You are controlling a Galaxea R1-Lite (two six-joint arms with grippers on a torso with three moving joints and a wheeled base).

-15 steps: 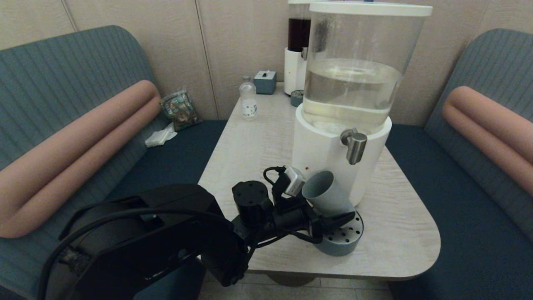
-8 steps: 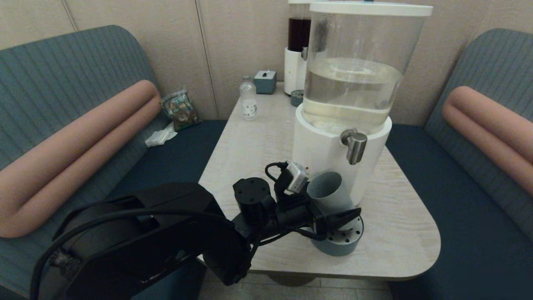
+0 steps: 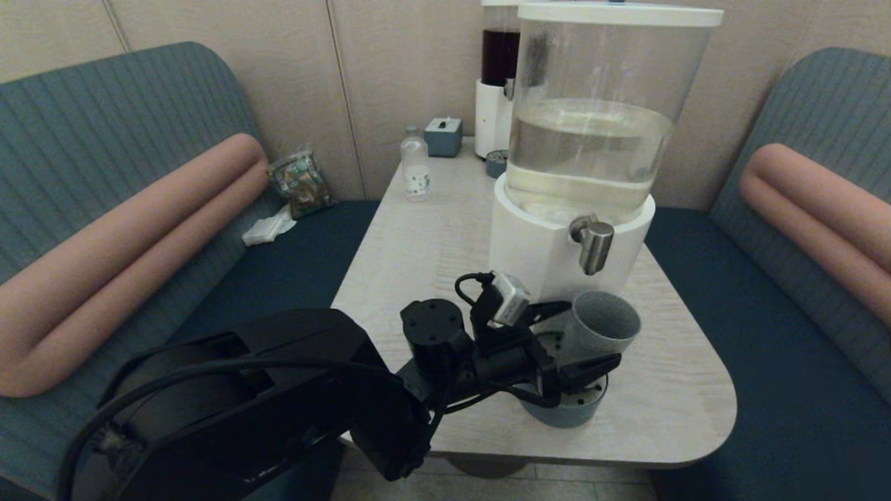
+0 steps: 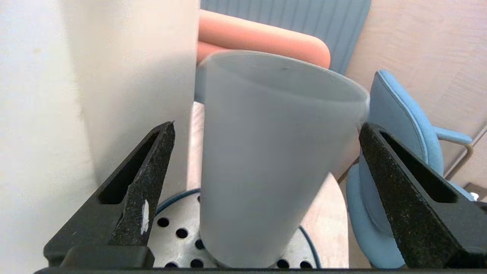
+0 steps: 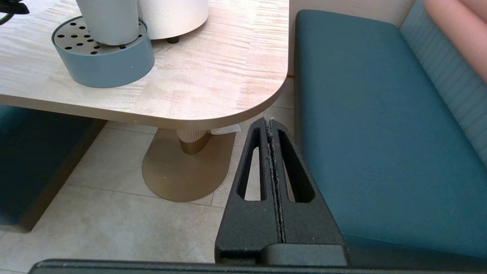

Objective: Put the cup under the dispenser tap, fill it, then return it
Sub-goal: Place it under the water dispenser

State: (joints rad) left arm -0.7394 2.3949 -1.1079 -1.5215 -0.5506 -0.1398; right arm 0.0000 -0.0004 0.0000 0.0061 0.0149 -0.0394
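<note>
The grey-green cup [image 3: 597,328] rests with its foot on the round perforated drip tray [image 3: 565,412] and leans to the right, its mouth roughly below the steel dispenser tap [image 3: 593,245]. My left gripper [image 3: 578,337] stands open around the cup's lower half. In the left wrist view the cup [image 4: 266,160] sits between the spread fingers [image 4: 152,167] with a gap at the left finger only, its upper right side against the right fingertip. My right gripper [image 5: 270,121] is shut on nothing, low beside the table's right front corner; from there the cup [image 5: 110,19] shows on the tray [image 5: 106,64].
The big dispenser's white base [image 3: 536,250] stands right behind the tray. A small bottle [image 3: 415,167], a grey box [image 3: 443,136] and the dark-liquid dispenser [image 3: 495,83] stand at the table's far end. Blue benches [image 3: 779,362] flank the table.
The left gripper has opened and shifted slightly right. The cup, earlier held leaning left, now leans right on the drip tray, free between the fingers.
</note>
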